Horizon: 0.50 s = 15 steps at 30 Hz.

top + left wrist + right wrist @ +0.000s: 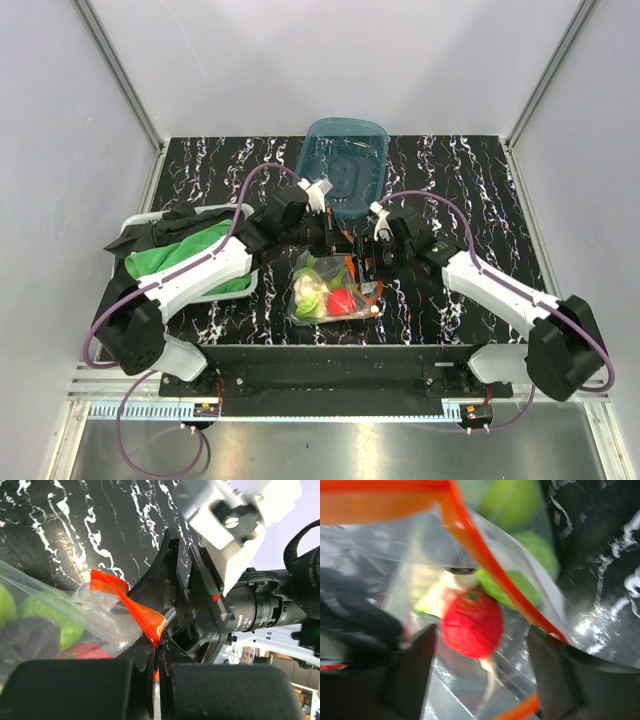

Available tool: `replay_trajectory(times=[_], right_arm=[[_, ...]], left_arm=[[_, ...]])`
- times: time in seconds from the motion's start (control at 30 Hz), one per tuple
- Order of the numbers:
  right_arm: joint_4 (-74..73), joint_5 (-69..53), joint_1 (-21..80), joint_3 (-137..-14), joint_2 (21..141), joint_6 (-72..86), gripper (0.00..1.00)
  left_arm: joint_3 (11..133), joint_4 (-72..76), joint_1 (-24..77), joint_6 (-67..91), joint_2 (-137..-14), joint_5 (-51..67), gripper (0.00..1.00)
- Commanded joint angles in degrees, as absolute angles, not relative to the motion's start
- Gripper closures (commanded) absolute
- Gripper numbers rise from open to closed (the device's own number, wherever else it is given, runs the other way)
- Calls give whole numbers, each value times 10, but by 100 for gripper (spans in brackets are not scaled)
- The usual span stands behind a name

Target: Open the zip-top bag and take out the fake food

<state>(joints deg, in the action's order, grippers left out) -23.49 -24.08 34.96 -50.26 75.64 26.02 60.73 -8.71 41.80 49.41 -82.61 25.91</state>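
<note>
Two claws meet at the mouth of the zip-top bag, which lies by the middle of the tabletop's near edge, with the teal tub at the far edge behind it. The left gripper is pressed together on the orange zip strip, pinching one lip of the bag. The right gripper is spread wide, its fingers on either side of the red berry piece of the fake food; green pieces lie deeper in. (Whether those fingers are inside the mouth or over the plastic film, I cannot tell.) The step in hand looks like opening the bag, with the right gripper going for the other lip. To do it well, the left pinch should hold the lip up and taut so the mouth gapes. The right claw should close on the other lip and draw it away from the left pinch.
</note>
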Motion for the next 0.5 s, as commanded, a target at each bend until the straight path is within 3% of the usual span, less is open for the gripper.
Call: replay_trajectory(times=[0.0, 0.17, 0.23, 0.47], right_arm=[[-52, -245, 355, -469, 723, 308, 28], [-34, -281, 355, -490, 758, 318, 52], [-30, -272, 355, -490, 754, 323, 52], [78, -207, 355, -437, 758, 350, 36]], left_arm=[[666, -89, 441, 480, -800, 271, 100], [688, -96, 445, 484, -815, 270, 100], [696, -98, 446, 485, -816, 269, 100], [704, -94, 456, 494, -823, 275, 100]])
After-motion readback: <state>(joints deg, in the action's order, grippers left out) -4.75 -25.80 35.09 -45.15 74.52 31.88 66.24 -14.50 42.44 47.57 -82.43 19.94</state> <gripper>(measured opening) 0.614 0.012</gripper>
